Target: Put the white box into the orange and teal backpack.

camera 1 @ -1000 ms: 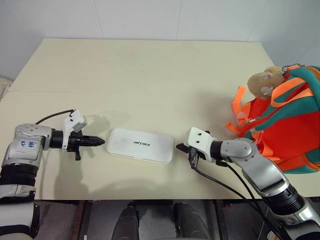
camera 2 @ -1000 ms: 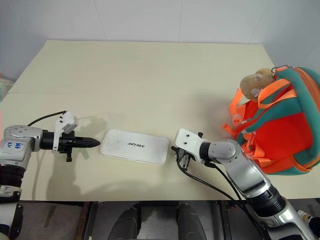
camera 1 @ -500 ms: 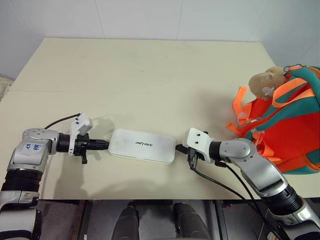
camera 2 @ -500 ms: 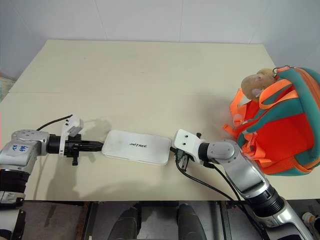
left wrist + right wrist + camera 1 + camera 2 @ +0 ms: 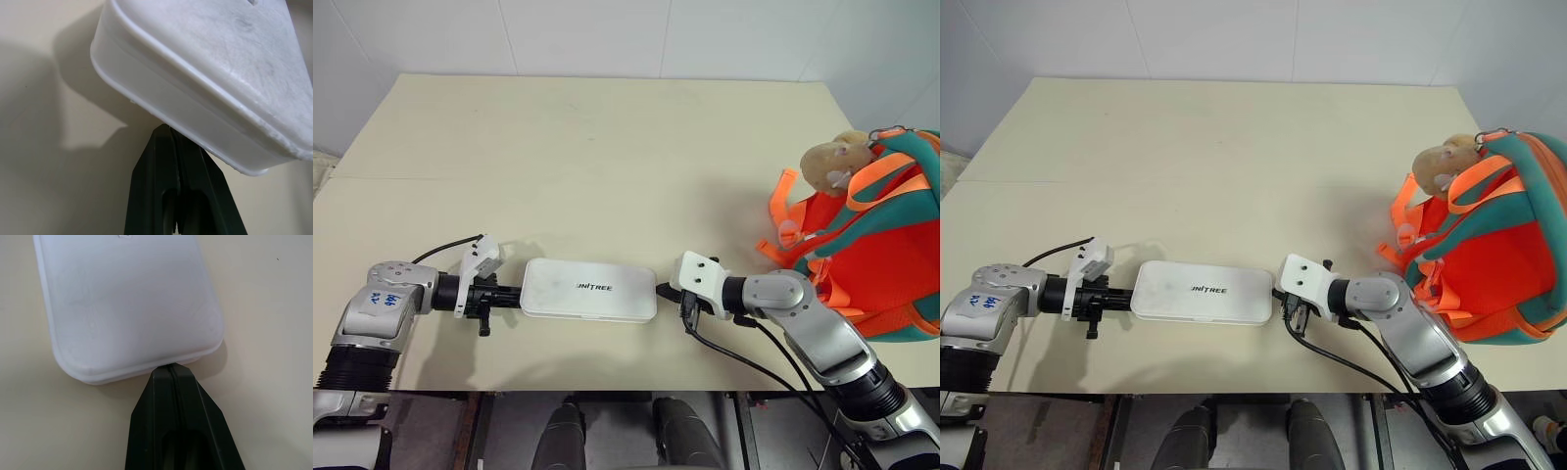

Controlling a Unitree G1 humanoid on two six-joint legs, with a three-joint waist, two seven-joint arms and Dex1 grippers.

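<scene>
The white box [image 5: 588, 289] lies with its left end tipped slightly up near the table's front edge, its dark lettering facing up. My left gripper [image 5: 515, 291] is shut, its tip tucked under the box's left end [image 5: 186, 105]. My right gripper [image 5: 662, 291] is also shut, with its tip against the box's right end [image 5: 146, 362]. So the box sits with its left end on the left tip and the right tip at its right end. The orange and teal backpack [image 5: 867, 240] stands at the table's right edge, a tan plush hamster [image 5: 832, 162] hanging at its top.
The cream table [image 5: 607, 147] stretches wide behind the box. Bright orange straps [image 5: 783, 211] trail from the backpack toward the middle. A black cable [image 5: 744, 357] hangs from my right wrist over the table's front edge.
My left gripper moved right along the front edge until its tip was under the box's left end. The box turned to lie more square to the table edge. The right gripper stayed in place.
</scene>
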